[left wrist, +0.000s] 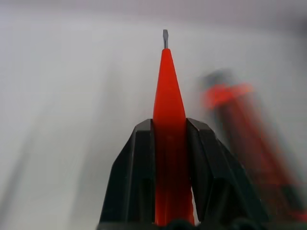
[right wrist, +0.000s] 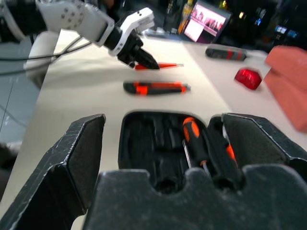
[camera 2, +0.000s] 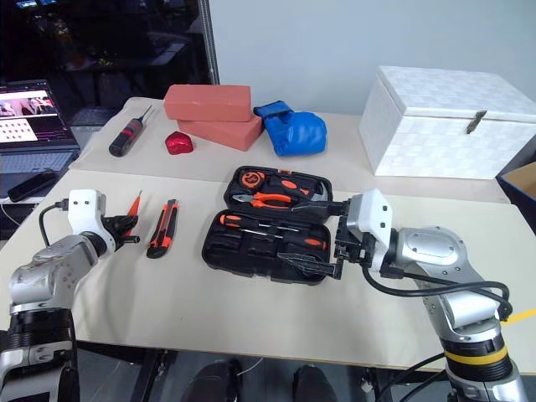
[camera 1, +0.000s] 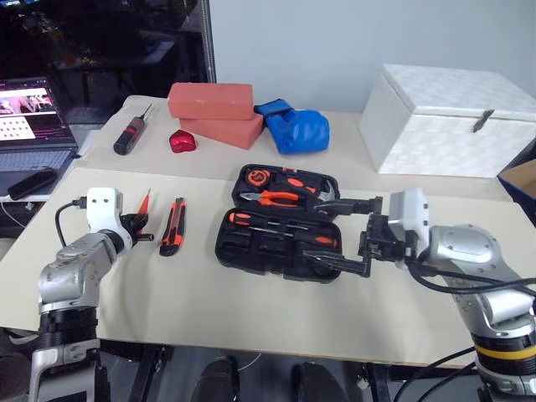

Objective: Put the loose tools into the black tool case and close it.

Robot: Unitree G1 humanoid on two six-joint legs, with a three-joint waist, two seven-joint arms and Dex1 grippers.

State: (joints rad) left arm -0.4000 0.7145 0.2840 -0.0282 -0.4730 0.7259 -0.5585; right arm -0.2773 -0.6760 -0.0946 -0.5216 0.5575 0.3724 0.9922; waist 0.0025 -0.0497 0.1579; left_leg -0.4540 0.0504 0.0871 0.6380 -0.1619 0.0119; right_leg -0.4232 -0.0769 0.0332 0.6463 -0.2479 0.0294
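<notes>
The black tool case (camera 1: 224, 248) lies open at mid-table. Pliers and a tape measure sit in its far half and orange-handled screwdrivers (camera 1: 283, 221) in its near half. To its left lie a black-orange utility knife (camera 1: 173, 226) and a slim orange screwdriver (camera 1: 144, 203), tip pointing away from me. My left gripper (camera 1: 138, 228) is shut on that screwdriver's (left wrist: 167, 81) handle at table level; I cannot tell whether it is lifted. My right gripper (camera 1: 311, 229) stands open at the case's right side, pointing left, one finger over each half, holding nothing.
Along the back stand two red bricks (camera 1: 209, 100), a blue glove (camera 1: 293, 130), a large white box (camera 1: 444, 121), a black screwdriver with red marks (camera 1: 132, 134) and a red heart-shaped lump (camera 1: 182, 141). A laptop (camera 1: 29, 117) sits far left.
</notes>
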